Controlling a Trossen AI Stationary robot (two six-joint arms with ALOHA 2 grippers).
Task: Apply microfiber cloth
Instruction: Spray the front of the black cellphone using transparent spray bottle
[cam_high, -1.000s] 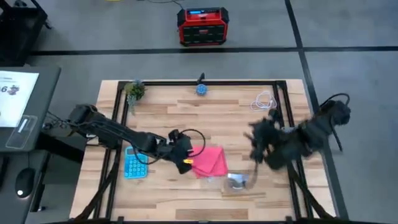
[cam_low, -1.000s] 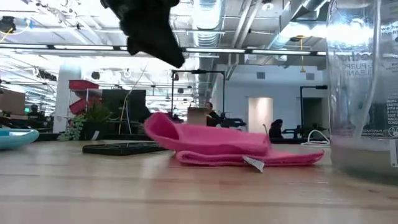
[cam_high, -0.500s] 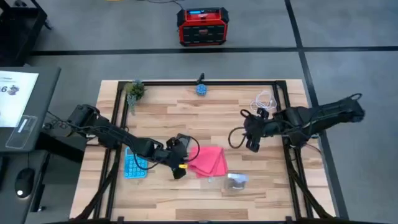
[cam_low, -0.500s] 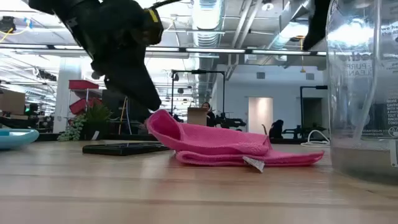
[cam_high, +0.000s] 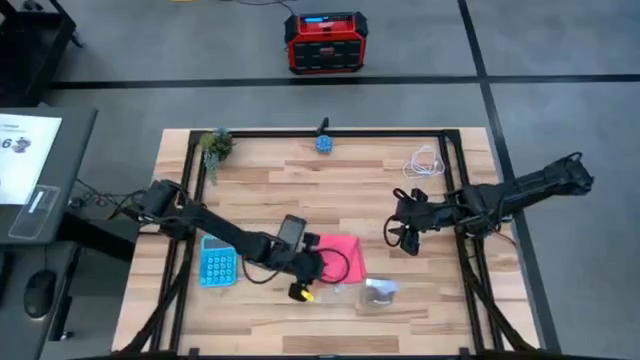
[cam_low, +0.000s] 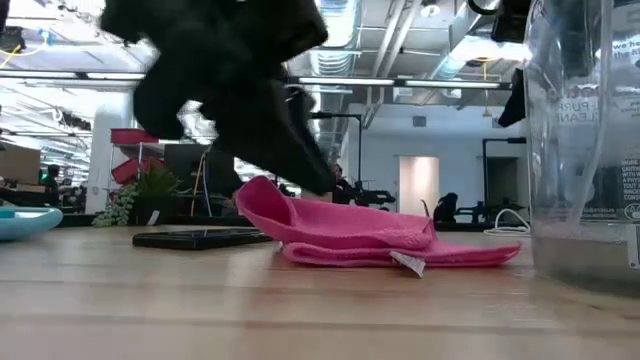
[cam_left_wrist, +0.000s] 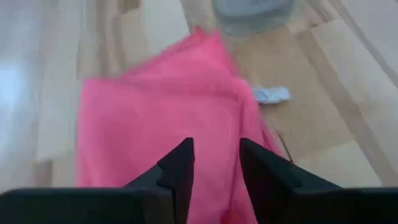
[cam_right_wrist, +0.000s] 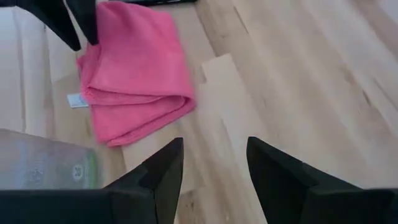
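Low view, nearest the camera: a clear plastic container (cam_low: 585, 150) stands on the wooden surface (cam_low: 300, 310); behind it the microfiber cloth (cam_low: 350, 235) lies folded and rumpled, white tag (cam_low: 407, 263) sticking out at its near edge; a black phone (cam_low: 195, 238) lies flat beside the cloth, a light blue calculator (cam_high: 218, 266) further to that side.
Left gripper (cam_left_wrist: 214, 171) hangs low over the cloth, jaws spread a little, nothing between them; cloth not yet grasped as far as the frames show.
Right gripper (cam_right_wrist: 211, 168) waits well apart over bare wood, jaws spread, empty, looking back at the cloth (cam_right_wrist: 134, 71).
Far edge of the surface: small plant (cam_high: 215, 146), blue object (cam_high: 325, 143), white cable (cam_high: 425, 162); a red-black box (cam_high: 325, 42) on the floor beyond.
Risks, as judgement: the fold means a shallow pinch could take only the top layer and the cloth would unfold or drop; a pinch too deep would scrape the wood; dragging the cloth could knock the container or shove the phone, both close by.
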